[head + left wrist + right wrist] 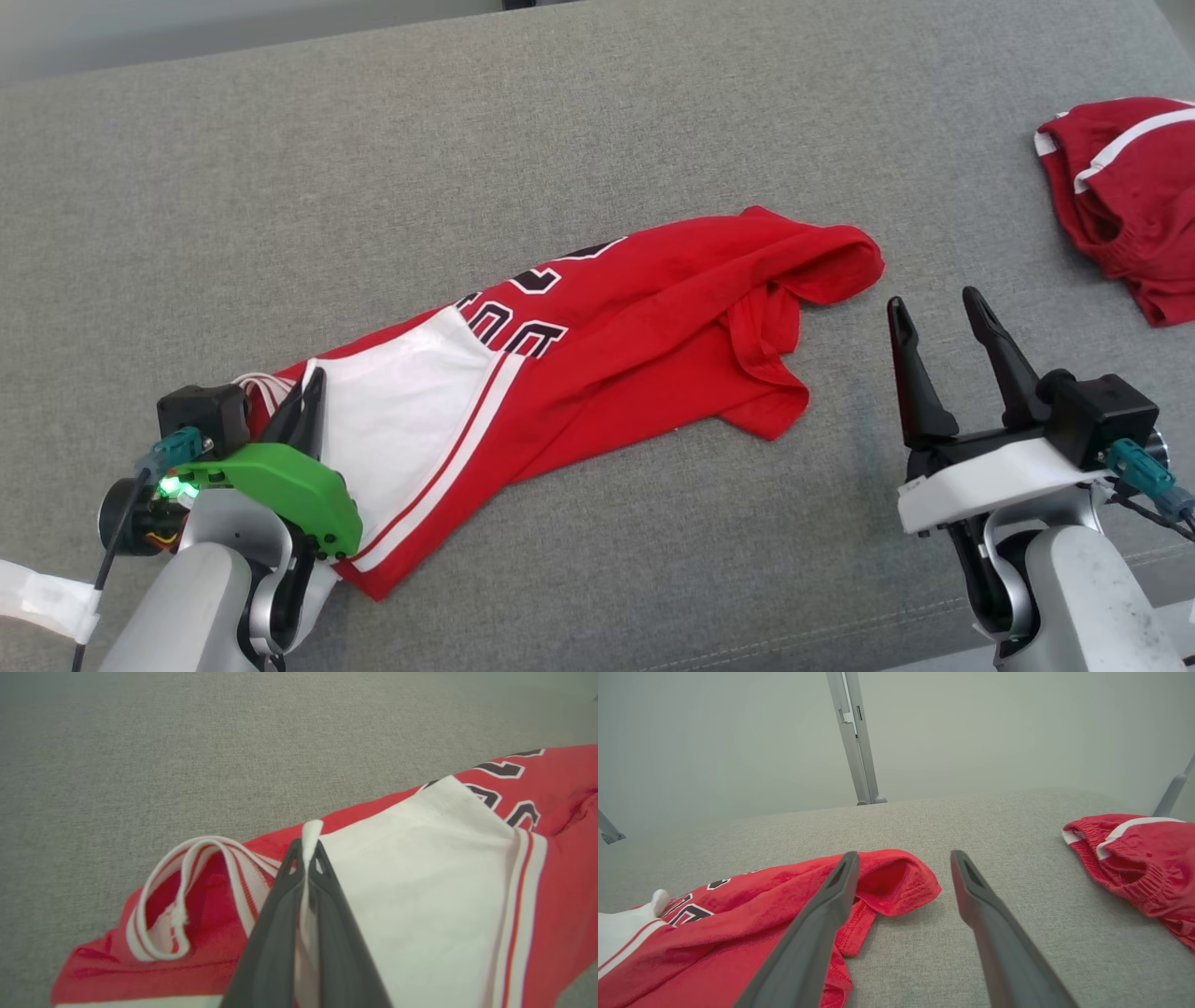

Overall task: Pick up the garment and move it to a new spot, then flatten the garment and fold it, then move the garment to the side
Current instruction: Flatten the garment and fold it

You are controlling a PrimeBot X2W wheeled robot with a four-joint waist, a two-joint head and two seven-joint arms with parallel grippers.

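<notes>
One edge of garment [635,317] clamped in left gripper [307,856], right gripper [934,303] apart — grey surface [467,140] beyond.

Garment [653,327] lies on the surface [373,187], shorts [1139,196] well right.

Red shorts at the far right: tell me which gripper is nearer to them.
Right. The right gripper, open, is near the red shorts, which lie ahead to its right. The left gripper is far across, shut on the jersey.

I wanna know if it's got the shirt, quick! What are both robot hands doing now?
Left gripper: closed, pinching the red jersey.
Right gripper: open, holding nothing.
</notes>
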